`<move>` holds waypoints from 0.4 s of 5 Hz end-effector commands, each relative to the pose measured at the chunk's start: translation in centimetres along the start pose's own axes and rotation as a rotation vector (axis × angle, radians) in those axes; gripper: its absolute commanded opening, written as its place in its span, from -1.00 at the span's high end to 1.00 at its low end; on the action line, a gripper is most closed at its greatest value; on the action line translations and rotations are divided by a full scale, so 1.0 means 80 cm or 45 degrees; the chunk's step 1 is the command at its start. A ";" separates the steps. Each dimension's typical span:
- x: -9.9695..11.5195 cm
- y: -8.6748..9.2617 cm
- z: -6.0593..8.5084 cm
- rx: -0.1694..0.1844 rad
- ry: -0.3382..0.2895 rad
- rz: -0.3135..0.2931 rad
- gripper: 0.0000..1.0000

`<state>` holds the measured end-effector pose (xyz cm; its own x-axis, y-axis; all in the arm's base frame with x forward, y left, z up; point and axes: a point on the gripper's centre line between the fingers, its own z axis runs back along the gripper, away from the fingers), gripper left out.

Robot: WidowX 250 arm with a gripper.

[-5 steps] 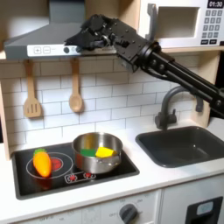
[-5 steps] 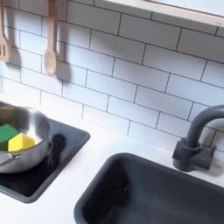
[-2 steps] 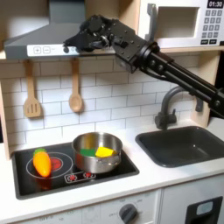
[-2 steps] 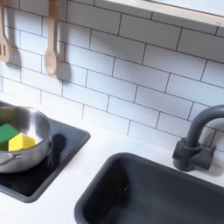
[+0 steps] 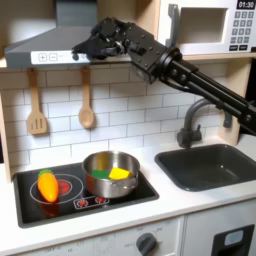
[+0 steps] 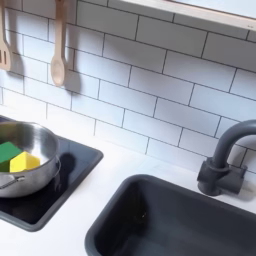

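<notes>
While the gripper (image 5: 88, 46) hangs high by the range hood (image 5: 55, 50), can't tell if its jaws are apart, the steel pot (image 5: 110, 173) with its yellow and green pieces sits untouched.

"01:30" on the microwave (image 5: 212, 28) display, first exterior view.

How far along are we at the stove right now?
Looks done: a green piece and a yellow piece lie inside the pot on the stove. In hand: nothing that shows; the gripper hangs high by the range hood, too dark to tell whether it is open. Left: the orange-yellow piece lies on the left burner, apart from the pot.
</notes>
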<state>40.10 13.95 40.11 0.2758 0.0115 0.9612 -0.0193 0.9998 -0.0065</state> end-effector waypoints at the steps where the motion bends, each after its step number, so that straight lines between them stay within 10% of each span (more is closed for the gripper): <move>1: -0.006 -0.003 0.019 -0.001 0.000 0.016 1.00; 2: -0.026 0.010 0.023 0.037 0.061 0.032 1.00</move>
<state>38.60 14.25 37.61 0.3386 0.0493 0.9397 -0.0345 0.9986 -0.0400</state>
